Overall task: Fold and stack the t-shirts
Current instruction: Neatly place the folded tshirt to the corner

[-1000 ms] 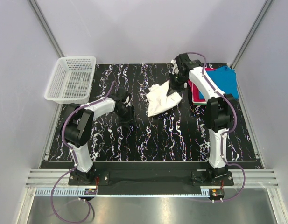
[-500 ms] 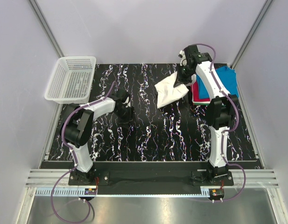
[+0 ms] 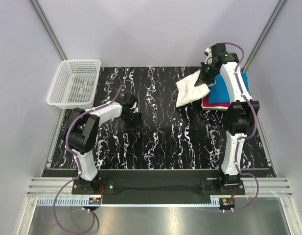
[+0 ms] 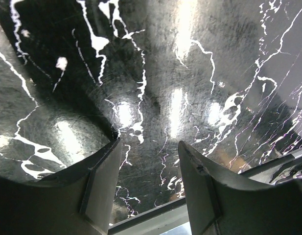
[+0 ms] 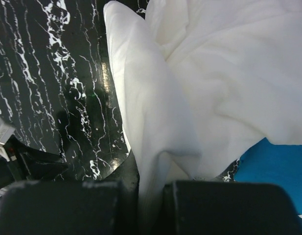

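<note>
The right gripper (image 3: 207, 78), pinched on the white t-shirt (image 3: 191, 92), is travelling rightward and toward the back of the table (image 3: 155, 142) — away from the middle of the far half and over to the folded shirts at the right. The white cloth is trailing along with it, leaving the centre of the marbled surface and now overlapping the left edge of the blue t-shirt (image 3: 223, 90) and the red t-shirt (image 3: 213, 105) beneath it. The right arm (image 3: 237, 83) is swinging outward too — its forearm is now crossing the right side of the blue t-shirt rather than the left.
</note>
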Action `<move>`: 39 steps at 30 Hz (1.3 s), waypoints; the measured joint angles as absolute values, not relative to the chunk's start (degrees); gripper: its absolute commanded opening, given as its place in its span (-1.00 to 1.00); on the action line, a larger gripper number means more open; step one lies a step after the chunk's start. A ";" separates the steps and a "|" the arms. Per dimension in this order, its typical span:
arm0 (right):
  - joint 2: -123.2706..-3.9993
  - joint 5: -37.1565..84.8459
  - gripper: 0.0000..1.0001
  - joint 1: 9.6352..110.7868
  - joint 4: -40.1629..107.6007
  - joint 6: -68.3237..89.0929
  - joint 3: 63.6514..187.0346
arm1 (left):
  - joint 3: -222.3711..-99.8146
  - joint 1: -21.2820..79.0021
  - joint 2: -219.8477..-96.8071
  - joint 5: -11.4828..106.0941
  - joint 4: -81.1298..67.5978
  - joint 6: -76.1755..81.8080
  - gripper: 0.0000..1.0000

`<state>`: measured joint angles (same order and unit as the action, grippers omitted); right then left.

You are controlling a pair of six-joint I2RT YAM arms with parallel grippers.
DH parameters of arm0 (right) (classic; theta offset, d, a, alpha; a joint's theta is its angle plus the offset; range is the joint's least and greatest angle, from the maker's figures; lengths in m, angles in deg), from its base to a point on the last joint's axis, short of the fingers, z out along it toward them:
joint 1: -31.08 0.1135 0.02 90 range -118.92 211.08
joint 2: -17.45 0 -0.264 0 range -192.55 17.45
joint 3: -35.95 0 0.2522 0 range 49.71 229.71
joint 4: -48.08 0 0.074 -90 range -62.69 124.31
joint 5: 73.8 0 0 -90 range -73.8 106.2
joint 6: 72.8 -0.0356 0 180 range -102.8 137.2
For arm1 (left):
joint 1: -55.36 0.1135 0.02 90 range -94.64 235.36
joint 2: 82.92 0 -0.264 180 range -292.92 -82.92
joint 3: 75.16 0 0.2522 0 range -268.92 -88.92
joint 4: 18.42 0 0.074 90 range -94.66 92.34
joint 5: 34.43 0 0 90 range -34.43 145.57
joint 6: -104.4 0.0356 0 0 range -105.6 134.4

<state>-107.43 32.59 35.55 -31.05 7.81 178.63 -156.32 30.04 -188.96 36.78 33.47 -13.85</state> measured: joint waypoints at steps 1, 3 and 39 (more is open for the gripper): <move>-107.28 33.02 -1.00 35.29 -30.96 7.81 178.87 | -156.36 29.95 -189.07 36.78 33.45 -13.85 0.10; -106.78 33.81 -1.00 34.75 -30.81 7.81 179.18 | -156.43 29.78 -189.18 36.78 33.47 -13.85 0.10; -113.38 45.13 -1.00 23.25 -25.83 1.39 198.65 | -158.72 26.93 -191.04 36.72 36.22 -13.90 0.08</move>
<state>-113.38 45.13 23.25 -25.83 1.39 198.65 -158.72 26.93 -191.04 36.72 36.22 -13.90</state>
